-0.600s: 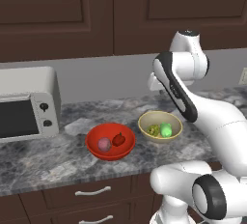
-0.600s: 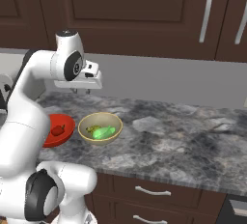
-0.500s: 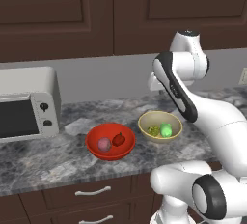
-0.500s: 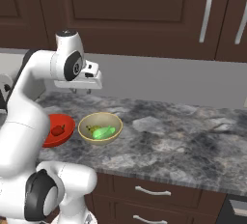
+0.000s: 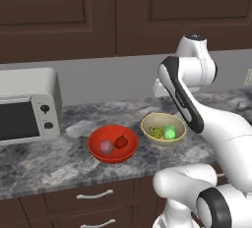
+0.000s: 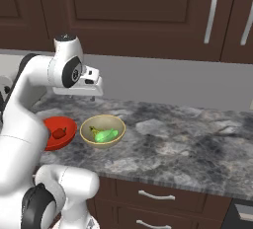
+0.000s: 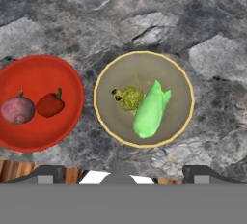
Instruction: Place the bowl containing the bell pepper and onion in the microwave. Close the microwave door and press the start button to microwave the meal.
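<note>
The red bowl (image 5: 113,157) sits on the grey stone counter, with the pinkish onion (image 5: 106,147) and the dark red bell pepper (image 5: 120,141) inside it. In the hand view the bowl (image 7: 41,71) lies at the left, holding the onion (image 7: 18,109) and the bell pepper (image 7: 50,105). My gripper (image 7: 123,174) hangs high above the counter, more over the tan bowl than the red one. It is open and holds nothing. The hand (image 6: 87,82) is well above both bowls. The microwave is at the left, its door partly in view.
A tan-yellow bowl (image 5: 150,123) with green items stands just right of the red bowl. A silver microwave with two black knobs is at the left. Dark cabinets (image 5: 98,11) hang above, and drawers (image 6: 158,196) run below the counter edge.
</note>
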You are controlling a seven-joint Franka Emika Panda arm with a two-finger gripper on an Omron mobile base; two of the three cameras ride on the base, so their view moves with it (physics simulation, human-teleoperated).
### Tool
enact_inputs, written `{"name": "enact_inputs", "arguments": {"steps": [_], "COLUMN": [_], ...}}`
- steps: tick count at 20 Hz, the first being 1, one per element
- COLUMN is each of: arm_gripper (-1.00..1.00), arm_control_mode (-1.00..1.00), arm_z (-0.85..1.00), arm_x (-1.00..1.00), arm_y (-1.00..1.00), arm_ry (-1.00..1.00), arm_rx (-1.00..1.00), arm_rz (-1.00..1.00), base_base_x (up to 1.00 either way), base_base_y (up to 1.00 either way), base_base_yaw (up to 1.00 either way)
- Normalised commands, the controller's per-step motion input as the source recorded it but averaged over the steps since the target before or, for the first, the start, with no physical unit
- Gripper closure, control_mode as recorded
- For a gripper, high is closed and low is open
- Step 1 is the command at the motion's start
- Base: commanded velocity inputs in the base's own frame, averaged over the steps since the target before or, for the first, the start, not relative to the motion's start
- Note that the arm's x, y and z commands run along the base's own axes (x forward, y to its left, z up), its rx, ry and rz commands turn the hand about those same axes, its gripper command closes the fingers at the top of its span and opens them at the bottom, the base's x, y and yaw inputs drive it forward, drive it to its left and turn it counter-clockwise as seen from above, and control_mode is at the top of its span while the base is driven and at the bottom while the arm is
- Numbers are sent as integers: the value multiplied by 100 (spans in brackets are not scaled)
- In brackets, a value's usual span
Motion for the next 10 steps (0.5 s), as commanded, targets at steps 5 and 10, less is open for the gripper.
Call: {"name": "enact_inputs", "arguments": {"steps": [5,10], "arm_gripper": [-100,-100], "arm_control_mode": [-100,-100], "arm_z": [-19,-2], "arm_x": [-32,-19], "arm_y": [0,0], "arm_ry": [-6,-2], "arm_rx": [2,6], "arm_rz": [-1,-5], "base_base_x": [0,0], "base_base_y": [0,0], "base_base_yaw": [0,0]}}
